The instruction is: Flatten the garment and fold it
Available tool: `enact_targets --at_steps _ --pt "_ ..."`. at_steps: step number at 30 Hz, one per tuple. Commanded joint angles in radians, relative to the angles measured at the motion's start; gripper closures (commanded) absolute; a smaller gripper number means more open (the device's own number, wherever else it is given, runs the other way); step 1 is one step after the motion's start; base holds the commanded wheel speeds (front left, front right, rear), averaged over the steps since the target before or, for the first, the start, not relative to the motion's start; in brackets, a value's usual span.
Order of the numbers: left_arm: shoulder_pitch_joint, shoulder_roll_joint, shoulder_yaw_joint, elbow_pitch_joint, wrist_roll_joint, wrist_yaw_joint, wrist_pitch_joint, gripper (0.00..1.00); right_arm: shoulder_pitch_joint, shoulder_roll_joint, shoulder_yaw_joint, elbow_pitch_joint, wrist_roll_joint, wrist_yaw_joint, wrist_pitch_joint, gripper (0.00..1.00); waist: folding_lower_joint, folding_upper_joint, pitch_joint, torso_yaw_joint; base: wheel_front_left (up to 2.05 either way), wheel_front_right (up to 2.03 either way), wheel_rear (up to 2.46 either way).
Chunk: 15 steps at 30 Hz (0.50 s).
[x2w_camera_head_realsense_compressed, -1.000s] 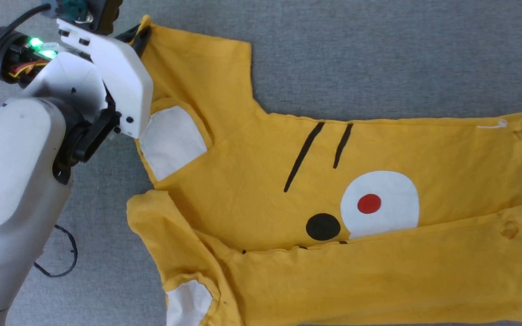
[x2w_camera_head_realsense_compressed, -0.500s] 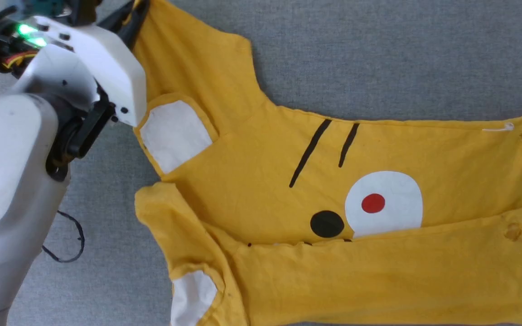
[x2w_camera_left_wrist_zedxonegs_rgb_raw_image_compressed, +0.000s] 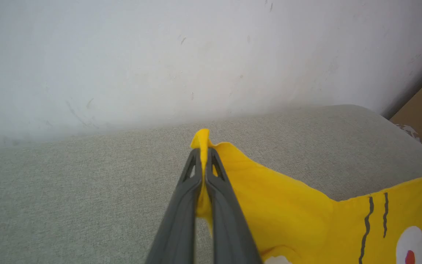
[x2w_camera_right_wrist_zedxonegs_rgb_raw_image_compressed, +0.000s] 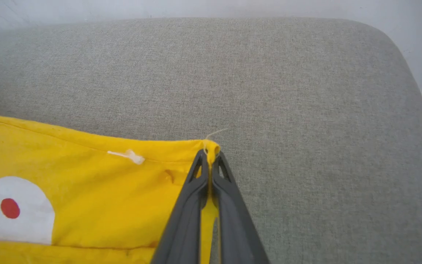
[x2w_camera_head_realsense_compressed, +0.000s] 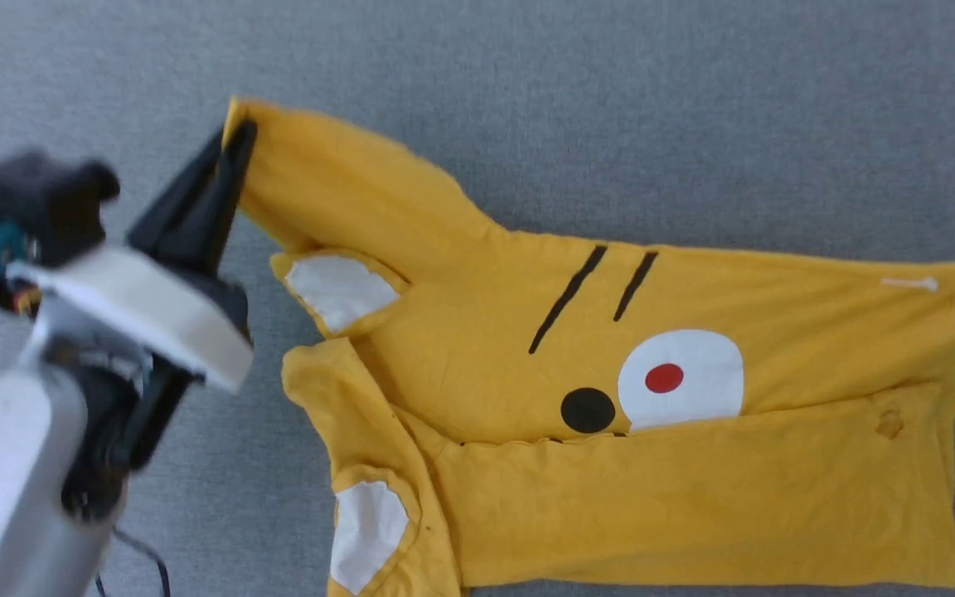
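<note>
Folding looks half done: the garment (x2w_camera_head_realsense_compressed: 486, 348) lies mid grey cushion (x2w_camera_head_realsense_compressed: 693, 124), near side already folded over, far side not yet, its far corners pinched in the left gripper (x2w_camera_head_realsense_compressed: 233, 153) and right gripper (x2w_camera_right_wrist_zedxonegs_rgb_raw_image_compressed: 208, 157).

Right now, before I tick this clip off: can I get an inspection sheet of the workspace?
Surface: grey fabric pad, rounded at one far corner.
Job's things: yellow tiger T-shirt lying print up, its near long edge folded over the print, two far corners pinched.
Clutter: nothing seen.
Grippers: left gripper shut on the sleeve tip; right gripper shut on the hem corner.
Cables: one dark cable lying by the left arm.
Surroundings: pale scuffed wall behind the pad.
</note>
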Motion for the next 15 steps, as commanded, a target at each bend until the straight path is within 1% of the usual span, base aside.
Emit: enact_targets --at_steps 1,6,10,15 --pt "0.054 0.007 0.013 -0.022 -0.016 0.010 -0.019 1.00 0.029 0.012 -0.005 0.003 0.010 -0.001 -0.015 1.00 0.0001 -0.0001 -0.073 0.009 0.00 0.00 0.00" --pt "0.237 0.021 0.057 -0.084 -0.063 0.032 -0.083 1.00 0.118 0.044 -0.015 0.015 0.021 -0.001 -0.049 1.00 0.0001 -0.0001 -0.137 0.012 0.00 0.00 0.00" --pt "0.379 0.019 0.081 -0.110 -0.102 0.044 -0.128 1.00 0.185 0.070 -0.019 0.029 0.029 -0.001 -0.067 1.00 0.0001 -0.0001 -0.174 0.012 0.00 0.00 0.00" --pt "0.522 0.001 0.087 -0.125 -0.154 0.040 -0.168 1.00 0.254 0.101 -0.034 0.043 0.039 -0.001 -0.084 1.00 0.0001 -0.0001 -0.203 0.017 0.00 0.00 0.00"
